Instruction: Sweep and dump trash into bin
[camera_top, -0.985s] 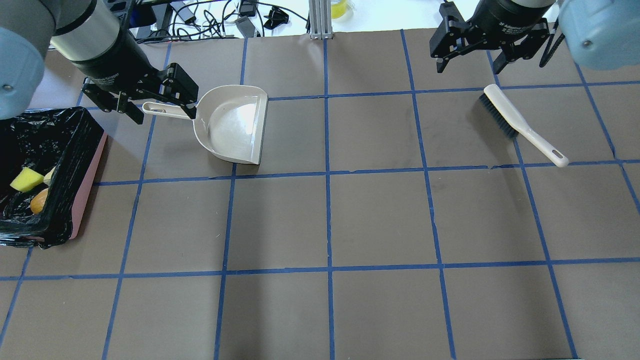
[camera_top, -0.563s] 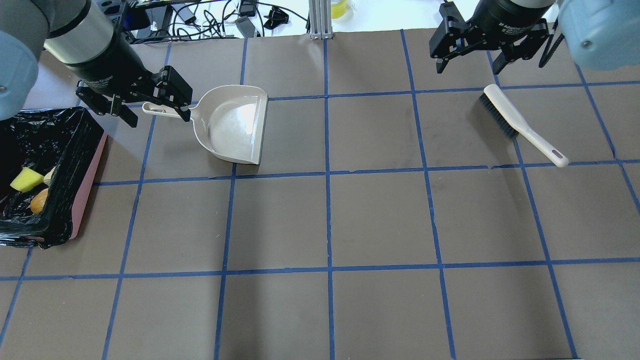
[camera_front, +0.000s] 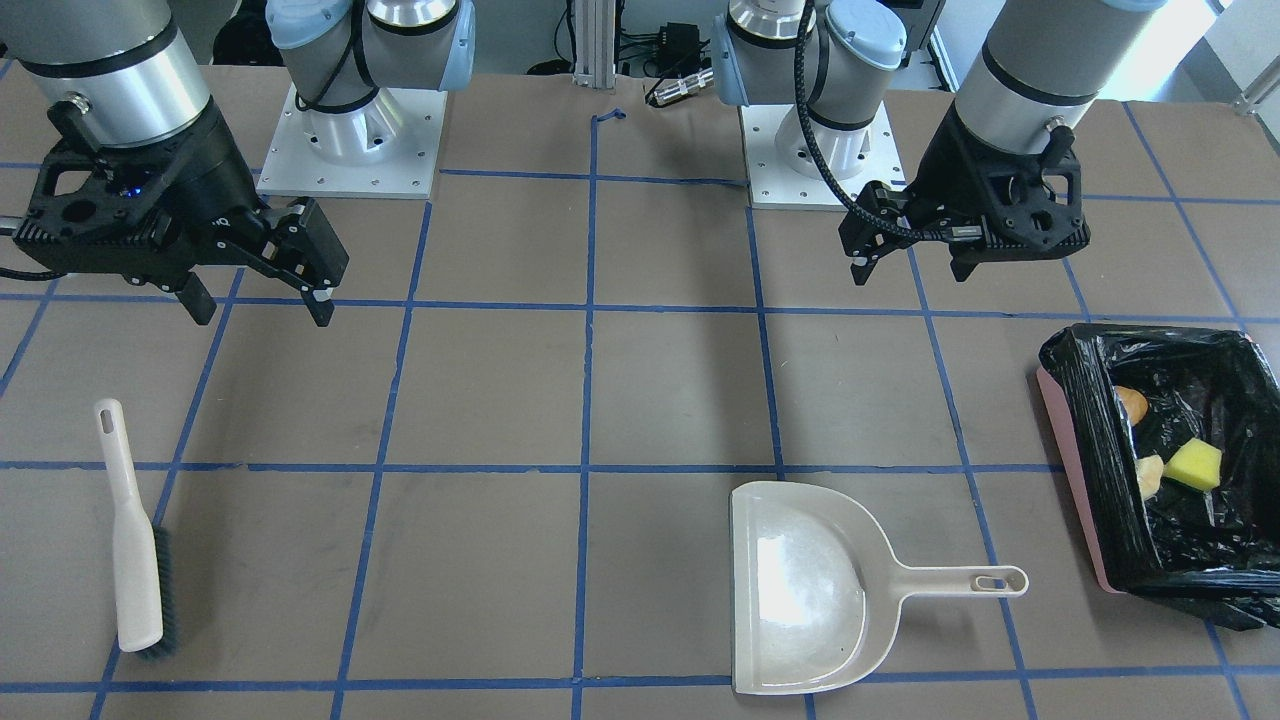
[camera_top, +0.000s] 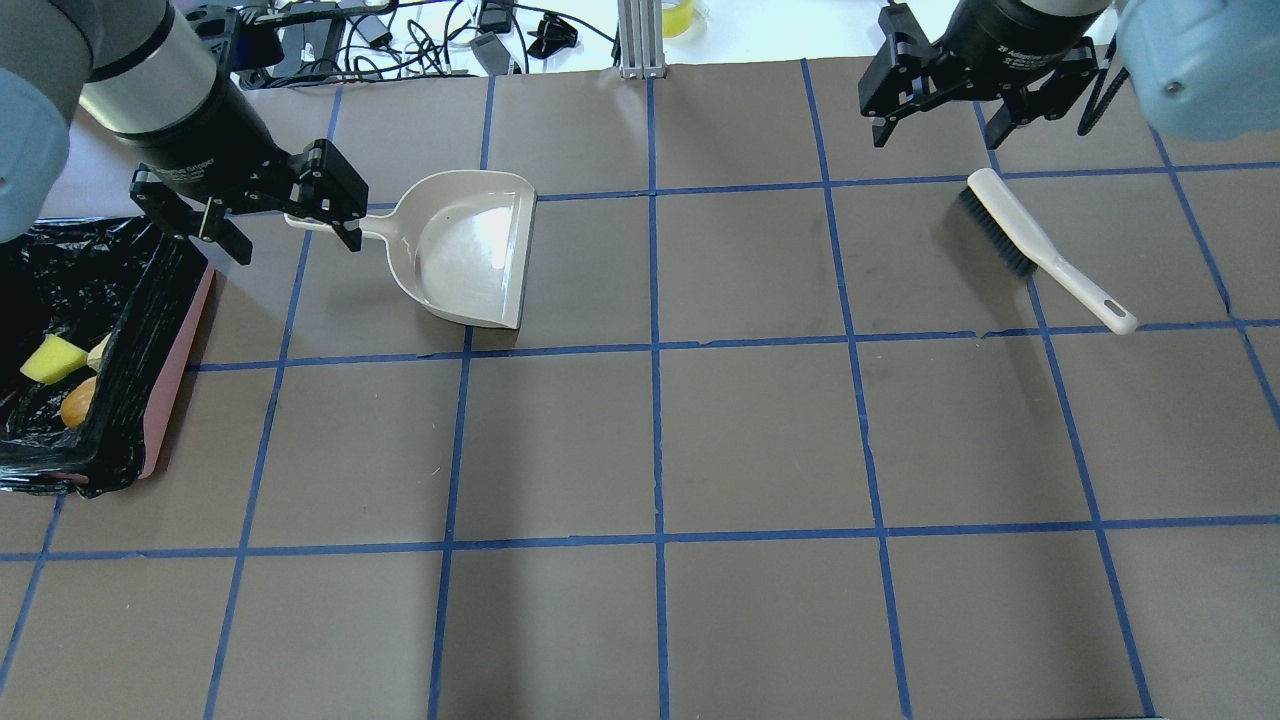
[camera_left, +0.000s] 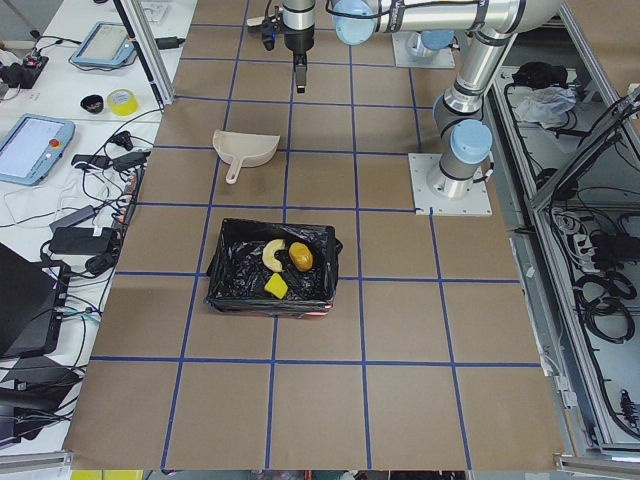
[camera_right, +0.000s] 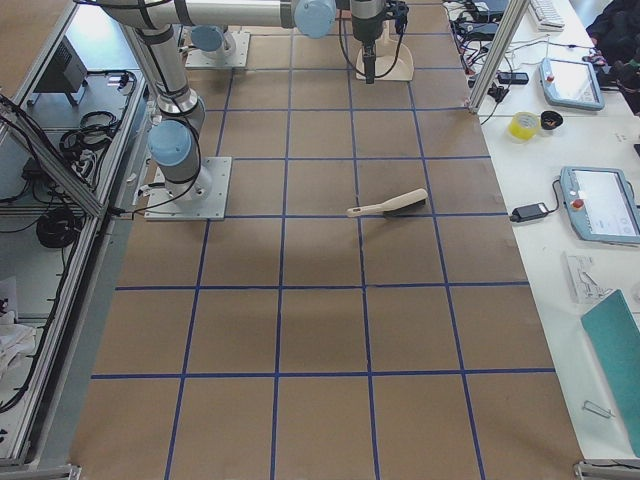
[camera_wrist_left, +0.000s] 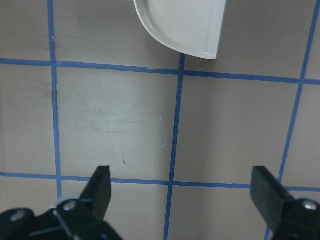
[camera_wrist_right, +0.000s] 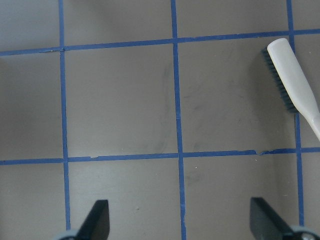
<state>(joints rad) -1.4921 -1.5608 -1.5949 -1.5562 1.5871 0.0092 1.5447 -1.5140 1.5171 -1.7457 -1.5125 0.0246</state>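
Black plastic lines the pink bin (camera_top: 150, 300) at the overhead view's left edge, and all the trash lies inside it: the yellow sponge (camera_top: 52, 360), the pale pastry (camera_top: 98, 350) beside it and the brown bread roll (camera_top: 78, 402) nearer the corner; nothing of it shows on the table. Next comes the left gripper (camera_top: 297, 248), fingers spread wide and holding nothing; over the last second it has slid away from the dustpan (camera_top: 465, 250) toward the bin side, and its fingers hang high above the table, well clear of the handle. The dustpan itself has not moved; it lies flat and empty. Further right, the right gripper (camera_top: 937, 135) hovers with its jaws apart, also empty and unchanged, high above the table and well clear of the brush (camera_top: 1040, 248), which rests on the table untouched. Judging from this, the dump is done and the left arm is simply backing off after releasing its tool.
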